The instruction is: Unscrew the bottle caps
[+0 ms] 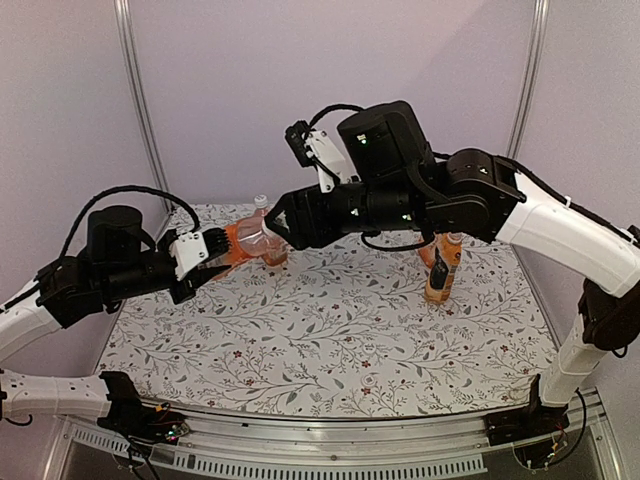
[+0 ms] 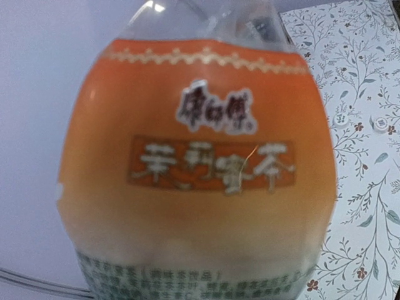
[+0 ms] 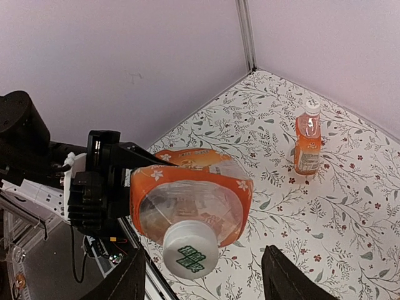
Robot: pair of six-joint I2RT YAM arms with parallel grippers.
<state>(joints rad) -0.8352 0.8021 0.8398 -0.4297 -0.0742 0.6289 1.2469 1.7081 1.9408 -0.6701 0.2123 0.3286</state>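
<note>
I am seeing the right arm (image 1: 560,228) spanning the upper right of the overhead view. It is hiding part of the standing bottles (image 1: 441,272) beneath it at mid-right, so I cannot count them there. If that arm dips while turning, it could knock them over.

The held bottle (image 3: 187,187) is lying tilted in the air at centre-left of the overhead view, with the left gripper (image 1: 205,255) clenching its orange-labelled body. As I am judging it, the bottle may spin in that grasp instead of the cap turning. A hard squeeze may also push drink out once the seal breaks.

The right gripper (image 3: 203,275) is hanging released. Its fingers (image 3: 131,278) are straddling the bottle cap (image 3: 190,250) at the bottom centre of its wrist view, not touching it. Closing off-centre risks slipping off the rim.

The left wrist view is showing only blurred label, with no fingers in sight. Two tiny white rounds (image 2: 340,122) are lying on the flowered tabletop (image 2: 369,200) at its right edge, too small for me to name.
</note>
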